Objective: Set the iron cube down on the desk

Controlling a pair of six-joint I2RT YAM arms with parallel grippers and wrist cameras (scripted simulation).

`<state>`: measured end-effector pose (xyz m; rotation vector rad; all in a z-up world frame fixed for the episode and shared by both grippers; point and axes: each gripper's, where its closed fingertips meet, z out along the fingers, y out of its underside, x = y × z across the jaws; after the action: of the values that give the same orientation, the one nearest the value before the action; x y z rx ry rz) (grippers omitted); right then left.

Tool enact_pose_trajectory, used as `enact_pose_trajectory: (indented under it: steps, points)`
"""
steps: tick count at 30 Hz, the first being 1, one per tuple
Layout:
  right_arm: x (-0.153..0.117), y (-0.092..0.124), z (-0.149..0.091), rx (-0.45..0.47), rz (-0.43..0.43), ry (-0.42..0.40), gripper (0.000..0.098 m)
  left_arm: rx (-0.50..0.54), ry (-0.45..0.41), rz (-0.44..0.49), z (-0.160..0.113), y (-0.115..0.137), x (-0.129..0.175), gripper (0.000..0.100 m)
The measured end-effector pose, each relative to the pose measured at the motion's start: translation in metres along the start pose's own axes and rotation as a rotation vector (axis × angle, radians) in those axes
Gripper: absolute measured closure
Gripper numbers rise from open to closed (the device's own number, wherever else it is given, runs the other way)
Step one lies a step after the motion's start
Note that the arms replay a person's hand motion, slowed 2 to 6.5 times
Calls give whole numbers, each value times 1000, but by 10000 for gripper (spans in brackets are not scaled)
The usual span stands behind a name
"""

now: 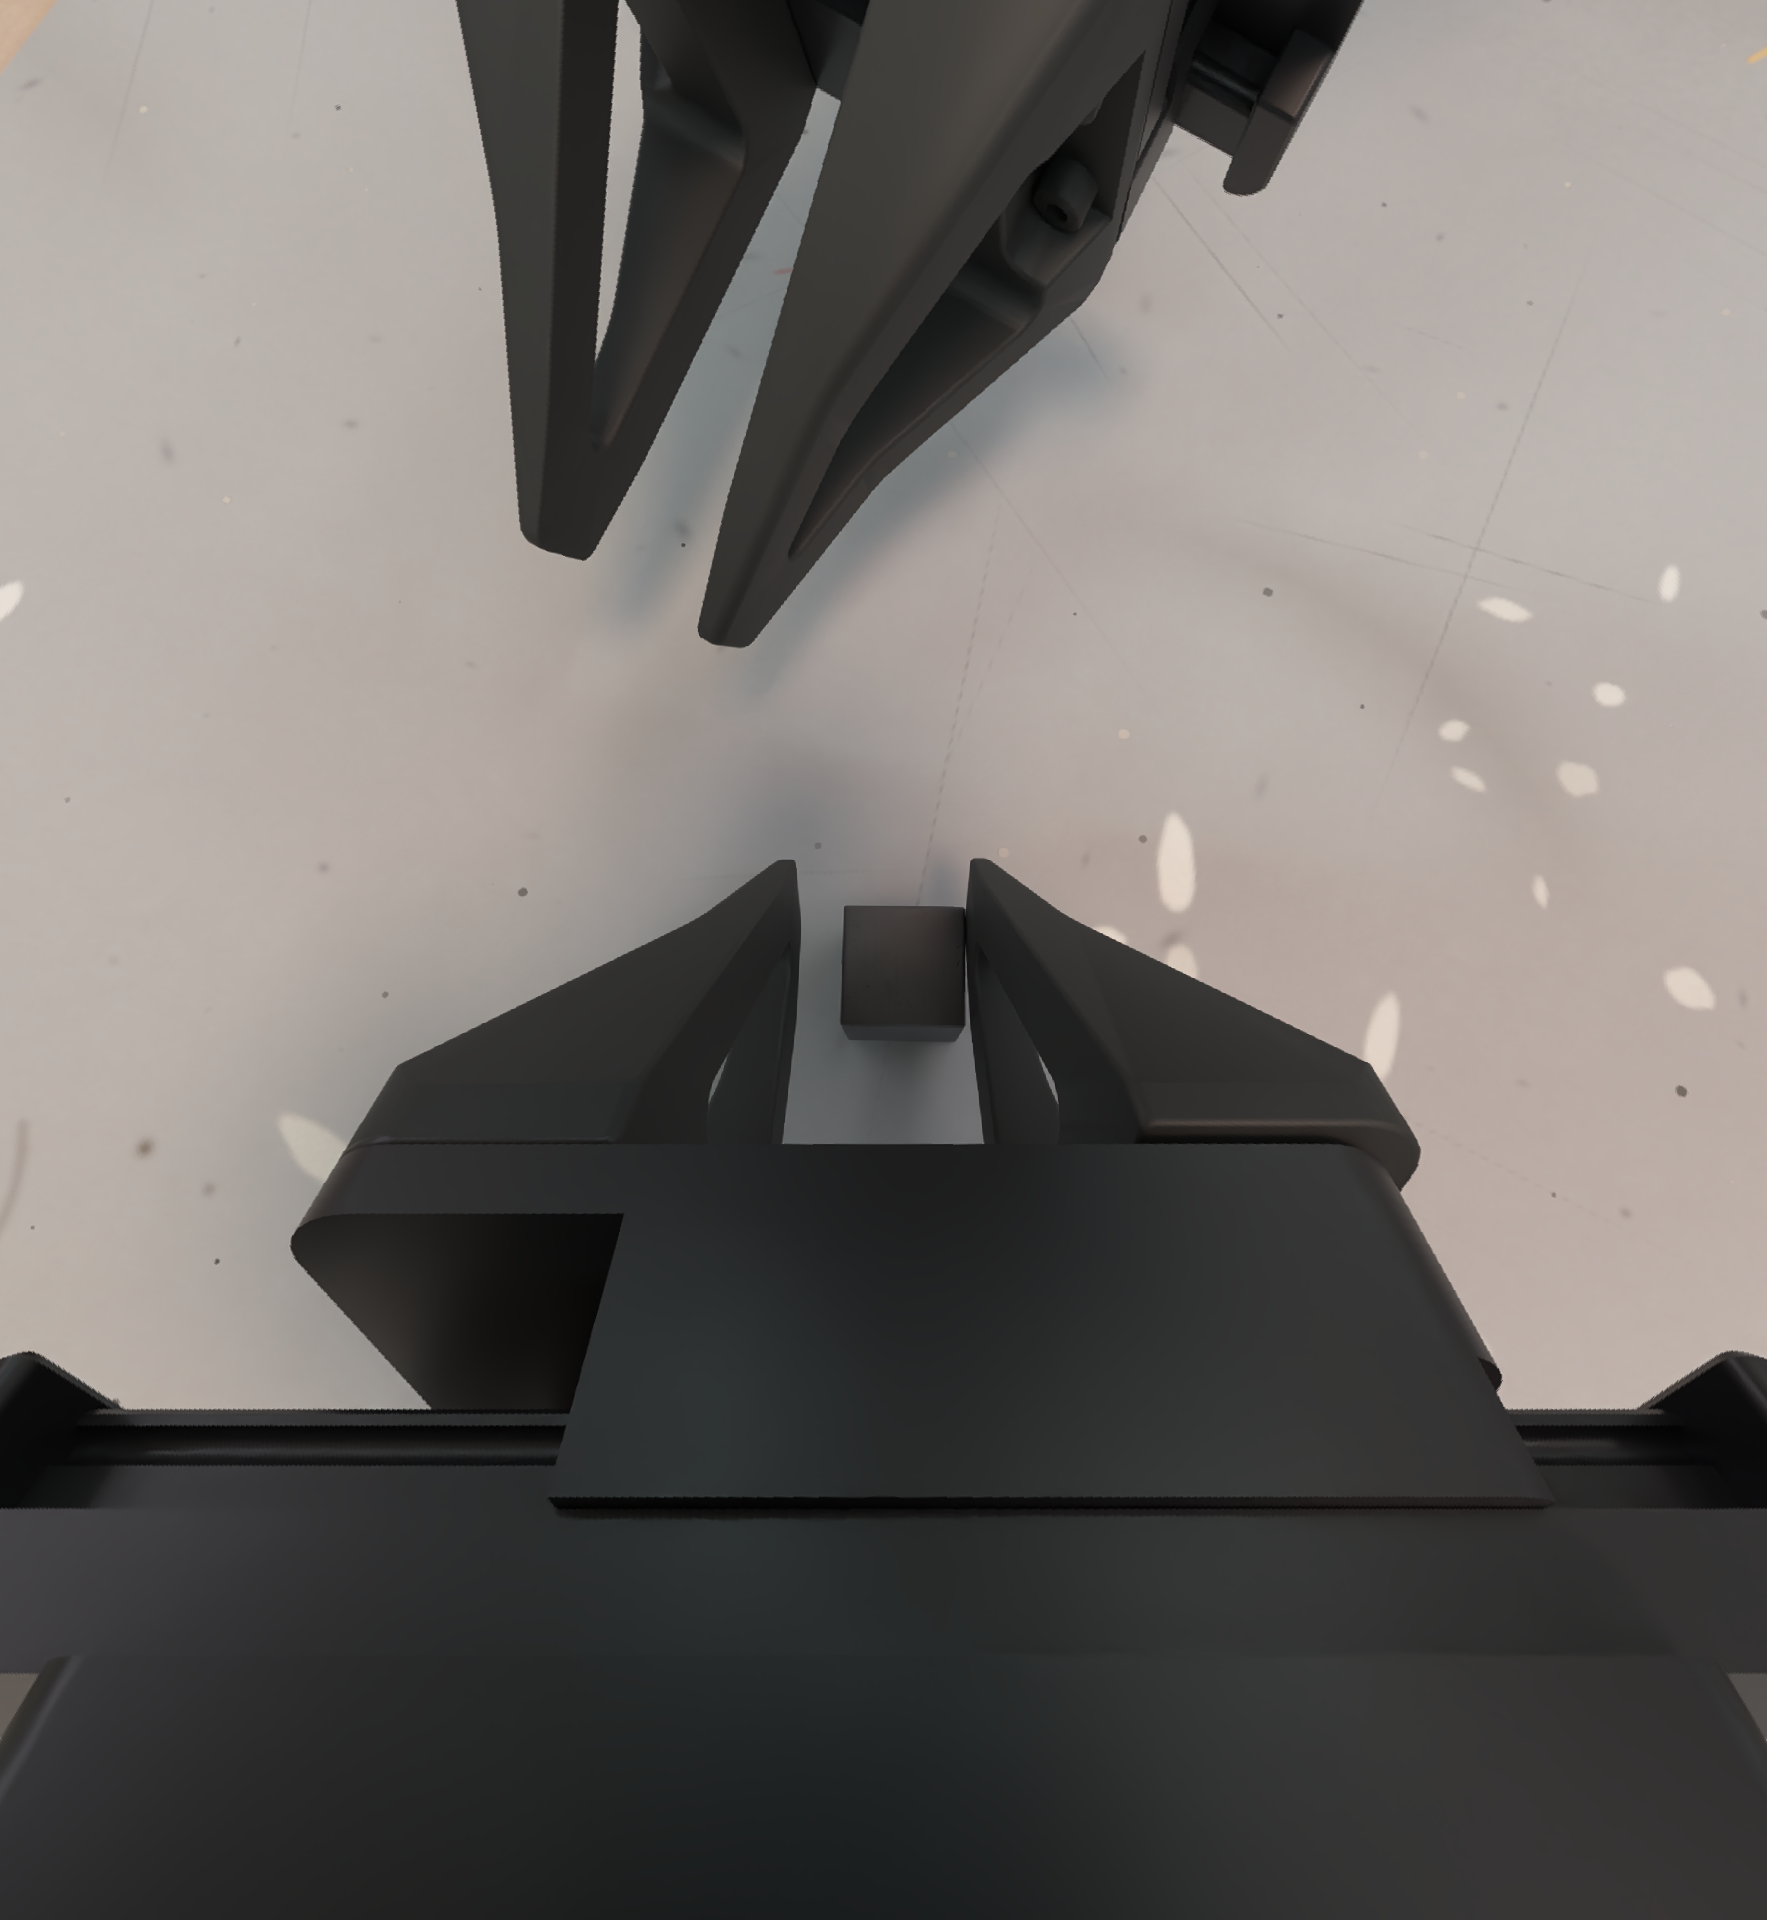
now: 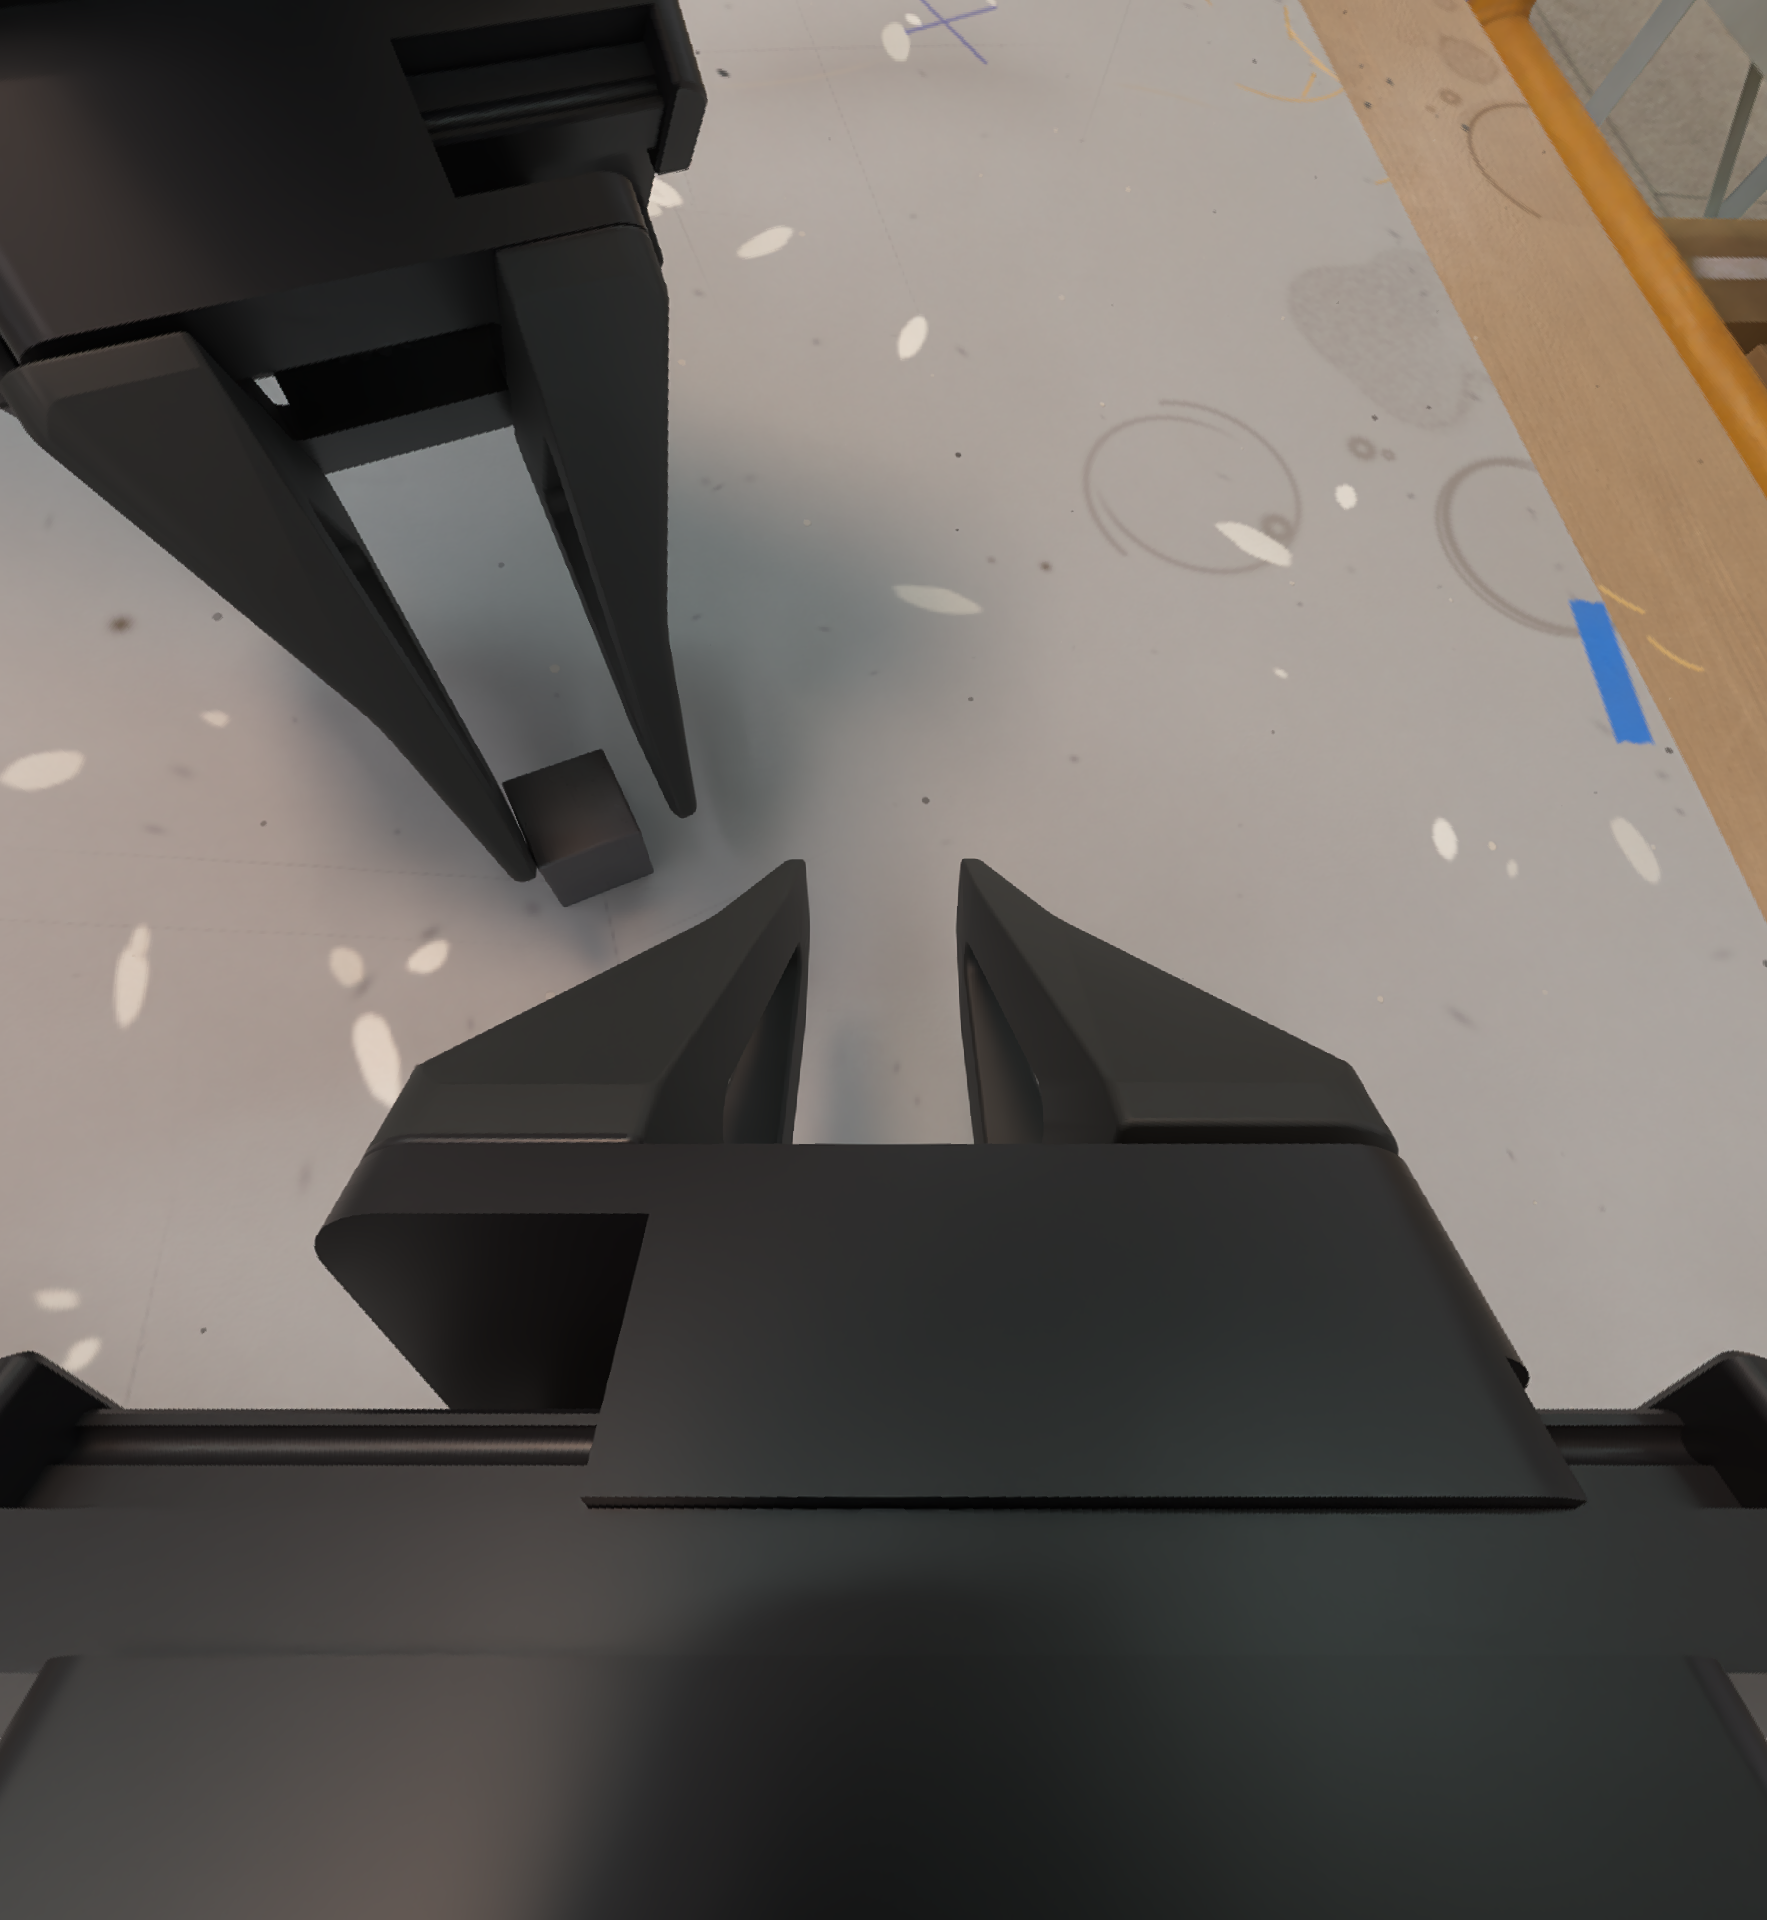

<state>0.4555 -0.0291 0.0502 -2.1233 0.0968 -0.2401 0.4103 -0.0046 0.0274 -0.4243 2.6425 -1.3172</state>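
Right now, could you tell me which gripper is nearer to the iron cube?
Left. The left gripper straddles the iron cube, one finger touching it, a gap at the other. The right gripper is empty, tips just beside the cube.

From my station I see a short strip of blue tape [image 2: 1610, 672] at the pale wooden border [image 2: 1544, 343], with a round orange-brown wooden rail [image 2: 1627, 218] just beyond.

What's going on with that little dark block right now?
Left gripper open around iron cube. Cube on desk. Right gripper open, empty, close by.
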Motion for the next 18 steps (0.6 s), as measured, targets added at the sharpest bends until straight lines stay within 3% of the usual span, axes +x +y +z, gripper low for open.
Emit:
enact_pose_trajectory:
  steps: [18]
  points:
    - [-9, 9, -8, -34, -46, -65, 745, 15, 4, -27, -2, -1, -2, 719]
